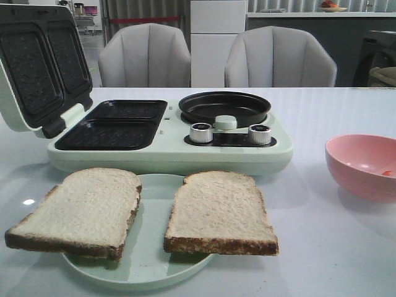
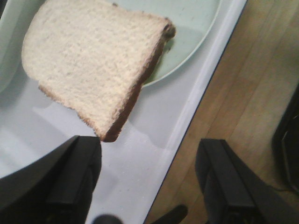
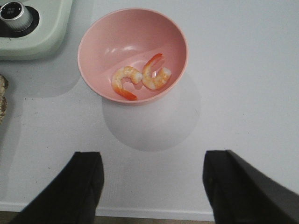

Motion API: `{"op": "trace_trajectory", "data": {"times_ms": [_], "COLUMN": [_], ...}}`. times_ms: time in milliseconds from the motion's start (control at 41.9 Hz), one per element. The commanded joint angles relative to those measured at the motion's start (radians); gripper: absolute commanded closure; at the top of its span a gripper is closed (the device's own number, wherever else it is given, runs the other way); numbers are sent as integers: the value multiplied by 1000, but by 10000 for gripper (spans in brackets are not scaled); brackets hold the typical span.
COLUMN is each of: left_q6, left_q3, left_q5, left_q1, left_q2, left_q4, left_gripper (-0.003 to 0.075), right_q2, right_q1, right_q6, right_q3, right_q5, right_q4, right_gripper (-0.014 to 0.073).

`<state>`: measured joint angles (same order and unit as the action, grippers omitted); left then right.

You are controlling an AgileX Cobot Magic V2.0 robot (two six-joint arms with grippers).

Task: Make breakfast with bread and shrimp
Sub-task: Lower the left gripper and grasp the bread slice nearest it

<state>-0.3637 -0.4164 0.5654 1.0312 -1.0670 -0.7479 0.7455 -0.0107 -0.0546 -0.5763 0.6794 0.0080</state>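
Two bread slices lie on a pale green plate [image 1: 154,185] at the table's front: the left slice [image 1: 83,207] overhangs the plate's rim, the right slice [image 1: 216,210] lies beside it. The left slice also shows in the left wrist view [image 2: 93,60]. Two curled pinkish-orange shrimp [image 3: 125,80] [image 3: 156,74] lie in a pink bowl [image 3: 135,28], which stands at the right in the front view [image 1: 362,164]. My left gripper [image 2: 149,154] is open and empty above the table's front edge, near the slice's corner. My right gripper [image 3: 152,168] is open and empty, short of the bowl.
A pale green breakfast maker [image 1: 167,133] stands behind the plate, its lid [image 1: 40,62] raised, with two dark sandwich wells [image 1: 114,124], a round black pan [image 1: 224,106] and two silver knobs [image 1: 201,133]. Two grey chairs [image 1: 145,59] stand behind the table.
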Motion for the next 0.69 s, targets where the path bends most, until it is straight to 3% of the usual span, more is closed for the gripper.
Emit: {"op": "trace_trajectory", "data": {"times_ms": [0, 143, 263, 669], "left_q6": [-321, -523, -597, -696], "left_q3": [-26, -26, -26, -26], "left_q5": [93, 106, 136, 233], "left_q1": [76, 97, 97, 78], "left_q2": [-80, -215, -303, -454], "left_q4": [-300, -546, -684, -884], "left_gripper": [247, 254, 262, 267], "right_q2": [-1, -1, -1, -1], "right_q1": [0, 0, 0, 0], "right_q6": [2, 2, 2, 2], "right_q3": [-27, -27, -27, -27], "right_q5": [-65, -65, -65, -65], "right_q4": [-2, -2, -2, -2], "right_gripper": [33, 33, 33, 33]}}
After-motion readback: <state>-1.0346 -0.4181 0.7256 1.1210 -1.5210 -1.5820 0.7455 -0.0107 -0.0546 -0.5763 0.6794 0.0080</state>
